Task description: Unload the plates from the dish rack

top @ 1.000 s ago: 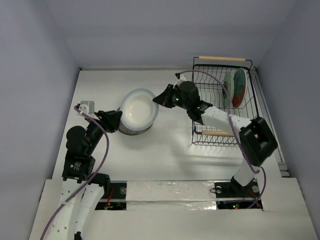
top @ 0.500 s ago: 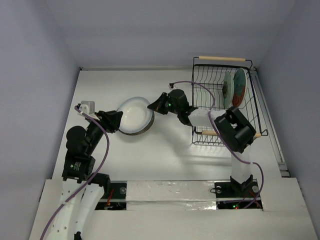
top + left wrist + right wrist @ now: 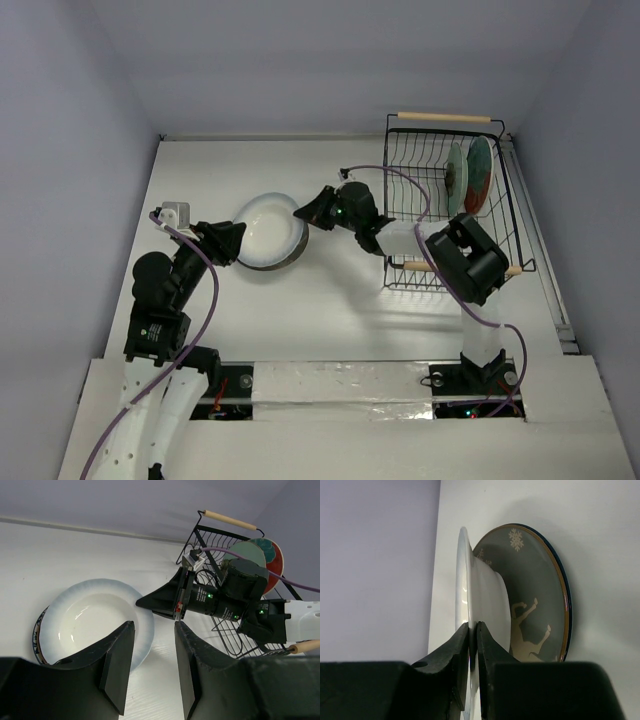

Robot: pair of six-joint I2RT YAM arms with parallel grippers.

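Unloading progress: about half done, judging by the count. Two of the four plates are out of the dish rack and two are inside it.
Plates already out: the white plate lies on top of the dark grey deer plate. They are stacked on the table, left of the rack and well apart from it.
Plates left in the rack: the pale mint green plate and the red-and-teal plate stand on edge, side by side, at the rack's right end.
Right gripper: reaches across from the rack side, its two fingers clenched on the near rim of the white plate. The plate's base already sits in the deer plate.
Left gripper: fingers spread and grasping nothing. It hovers just beside the stack on its left side.
Step in hand: probably letting go of the white plate now that it is stacked.
Work remaining: lifting out the mint plate and the red-and-teal plate.
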